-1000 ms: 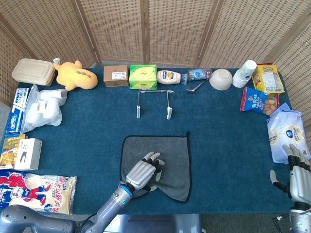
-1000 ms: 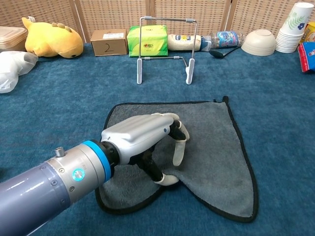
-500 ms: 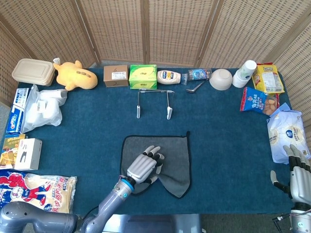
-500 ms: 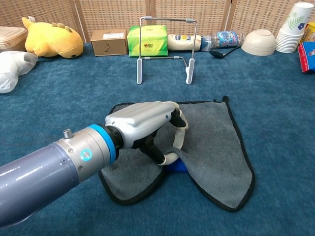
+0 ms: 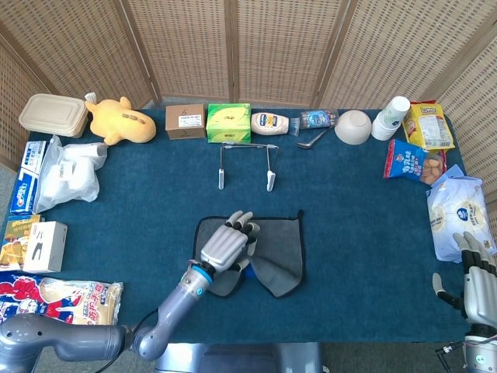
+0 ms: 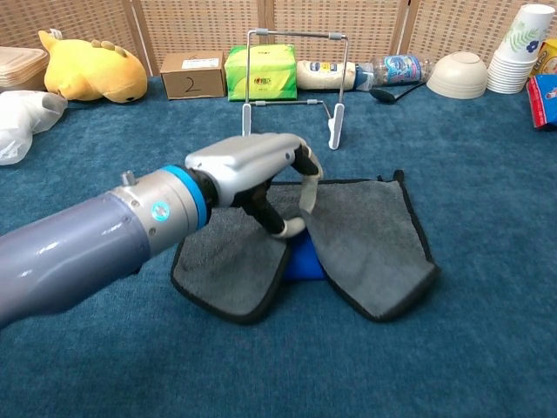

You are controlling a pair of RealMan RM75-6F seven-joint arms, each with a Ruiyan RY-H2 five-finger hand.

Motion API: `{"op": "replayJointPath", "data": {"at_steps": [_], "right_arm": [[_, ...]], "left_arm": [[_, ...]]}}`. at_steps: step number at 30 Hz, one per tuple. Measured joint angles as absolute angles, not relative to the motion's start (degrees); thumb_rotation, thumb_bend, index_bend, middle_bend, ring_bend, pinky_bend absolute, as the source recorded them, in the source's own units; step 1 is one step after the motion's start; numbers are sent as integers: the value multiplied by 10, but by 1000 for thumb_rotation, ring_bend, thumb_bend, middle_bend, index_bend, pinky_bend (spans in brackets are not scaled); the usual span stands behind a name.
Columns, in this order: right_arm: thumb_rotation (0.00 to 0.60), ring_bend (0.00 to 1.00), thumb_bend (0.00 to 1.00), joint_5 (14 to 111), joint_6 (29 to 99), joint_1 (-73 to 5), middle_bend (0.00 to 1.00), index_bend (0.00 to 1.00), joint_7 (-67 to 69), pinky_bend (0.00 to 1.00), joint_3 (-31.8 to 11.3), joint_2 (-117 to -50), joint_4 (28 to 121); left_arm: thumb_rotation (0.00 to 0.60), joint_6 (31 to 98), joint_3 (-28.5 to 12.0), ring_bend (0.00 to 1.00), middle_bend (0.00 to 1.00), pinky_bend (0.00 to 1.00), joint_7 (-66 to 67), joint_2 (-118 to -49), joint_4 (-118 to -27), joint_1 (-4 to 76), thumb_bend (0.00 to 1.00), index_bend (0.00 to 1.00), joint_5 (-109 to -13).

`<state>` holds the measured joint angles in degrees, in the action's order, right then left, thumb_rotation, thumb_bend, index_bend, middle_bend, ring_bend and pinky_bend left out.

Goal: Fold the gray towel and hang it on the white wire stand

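The gray towel [image 5: 281, 250] [image 6: 374, 248] with a black border lies on the blue tablecloth at front centre. My left hand [image 5: 227, 247] [image 6: 261, 170] pinches the middle of its near edge and holds it raised above the cloth, so the near part bunches into two drooping flaps. The white wire stand [image 5: 246, 165] [image 6: 291, 83] stands upright and bare just behind the towel. My right hand [image 5: 479, 276] rests at the table's front right corner with fingers apart and holds nothing.
Along the back edge are a yellow plush toy [image 5: 118, 120], a cardboard box [image 5: 185, 121], a green tissue box [image 5: 228, 122], a mayonnaise bottle [image 5: 270, 123], a bowl [image 5: 352, 126] and stacked cups [image 5: 390, 116]. Snack bags [image 5: 458, 214] line the right side, packets [image 5: 58, 305] the left.
My left hand has lifted the towel's near edge and carried it away from me toward the stand; the flat towel now bunches under it. The right hand stays put.
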<state>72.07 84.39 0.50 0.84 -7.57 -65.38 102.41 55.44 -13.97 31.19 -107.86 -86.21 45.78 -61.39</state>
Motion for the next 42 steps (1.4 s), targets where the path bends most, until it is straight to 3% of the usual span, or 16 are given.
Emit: {"op": "replayJointPath", "data": {"at_steps": [12, 23, 31, 37, 42], "right_arm": [[600, 0, 390, 715, 841, 6, 0, 27, 10, 0, -76, -655, 1021], [600, 0, 390, 711, 840, 9, 0, 28, 14, 0, -76, -655, 1019], [600, 0, 390, 714, 843, 12, 0, 28, 17, 0, -76, -653, 1021], [600, 0, 389, 718, 845, 13, 0, 28, 18, 0, -75, -651, 1023], [600, 0, 389, 721, 847, 14, 0, 28, 14, 0, -75, -651, 1028]], "left_arm": [[600, 517, -165, 34, 208, 0, 290, -1092, -762, 505, 513, 533, -596], [600, 494, -162, 13, 186, 0, 248, -1129, -690, 536, 381, 478, -601], [600, 505, -158, 0, 102, 0, 249, -1129, -691, 538, 190, 249, -606], [600, 522, -158, 0, 45, 0, 264, -1121, -695, 536, 146, 95, -604], [600, 530, -156, 0, 24, 0, 283, -1112, -712, 532, 121, 55, -595]]}}
